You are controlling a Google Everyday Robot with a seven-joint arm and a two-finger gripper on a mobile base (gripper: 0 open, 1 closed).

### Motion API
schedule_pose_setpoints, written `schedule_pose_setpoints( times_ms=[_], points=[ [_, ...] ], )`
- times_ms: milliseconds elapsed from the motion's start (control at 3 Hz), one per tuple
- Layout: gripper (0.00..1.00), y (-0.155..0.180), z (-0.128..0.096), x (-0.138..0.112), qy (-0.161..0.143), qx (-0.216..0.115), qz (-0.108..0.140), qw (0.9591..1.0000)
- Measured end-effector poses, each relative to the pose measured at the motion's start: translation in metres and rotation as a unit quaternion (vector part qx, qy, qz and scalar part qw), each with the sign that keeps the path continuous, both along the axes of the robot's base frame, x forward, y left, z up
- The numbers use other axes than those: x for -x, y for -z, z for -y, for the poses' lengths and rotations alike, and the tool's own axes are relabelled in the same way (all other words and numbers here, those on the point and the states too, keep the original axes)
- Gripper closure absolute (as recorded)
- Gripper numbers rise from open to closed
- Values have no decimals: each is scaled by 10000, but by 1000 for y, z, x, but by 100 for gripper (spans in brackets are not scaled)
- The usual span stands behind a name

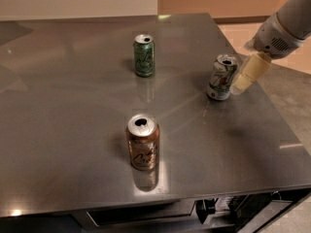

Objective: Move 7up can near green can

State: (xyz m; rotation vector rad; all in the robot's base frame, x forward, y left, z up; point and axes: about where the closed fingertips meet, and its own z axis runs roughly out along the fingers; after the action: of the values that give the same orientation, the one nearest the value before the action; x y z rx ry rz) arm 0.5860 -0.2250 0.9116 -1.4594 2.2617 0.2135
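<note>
The 7up can (221, 77), white with green lettering and a silver top, stands upright at the right side of the steel table (73, 115). The green can (144, 56) stands upright at the table's far middle, well to the left of the 7up can. My gripper (245, 75) comes in from the upper right on a white arm. One pale finger (249, 73) shows right beside the 7up can's right side, touching or nearly touching it. The other finger is hidden.
A brown-orange can (143, 141) stands upright near the table's front middle. The table's right edge runs just right of the 7up can, with floor beyond. Dark hardware (228, 208) sits below the front edge.
</note>
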Motion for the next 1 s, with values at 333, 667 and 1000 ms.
schedule_pose_setpoints(
  times_ms=[333,667,1000],
  points=[
    [0,15,-8,-9,-8,-163,-47,9999],
    [0,21,-16,-16,-31,-298,-20,9995],
    [16,23,-21,-22,-32,-382,3,9993]
  ],
)
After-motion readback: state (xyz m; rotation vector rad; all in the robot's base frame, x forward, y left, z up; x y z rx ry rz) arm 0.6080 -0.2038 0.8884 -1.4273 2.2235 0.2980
